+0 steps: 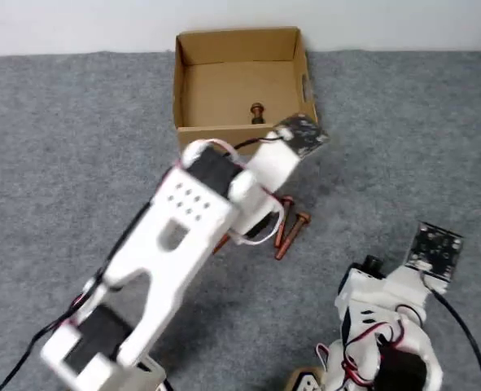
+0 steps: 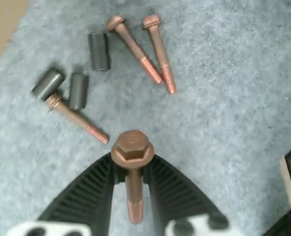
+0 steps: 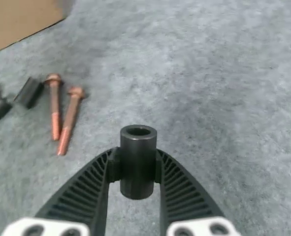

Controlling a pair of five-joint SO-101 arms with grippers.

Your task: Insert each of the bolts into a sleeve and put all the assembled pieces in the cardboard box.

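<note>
Holding parts ready to join, the left jaws clamp a bolt (image 2: 132,172) and the right jaws grip a sleeve (image 3: 138,160) above the table (image 1: 61,163). One piece (image 1: 257,112), seemingly assembled, lies in the cardboard box (image 1: 193,49) at upper centre. Three loose bolts (image 2: 159,51) and three loose sleeves (image 2: 99,50) remain.

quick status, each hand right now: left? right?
Left hand: closed, holding a copper bolt.
Right hand: closed, holding a dark sleeve.

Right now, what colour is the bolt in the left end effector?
Copper-brown; the bolt shows best in the left wrist view.
</note>
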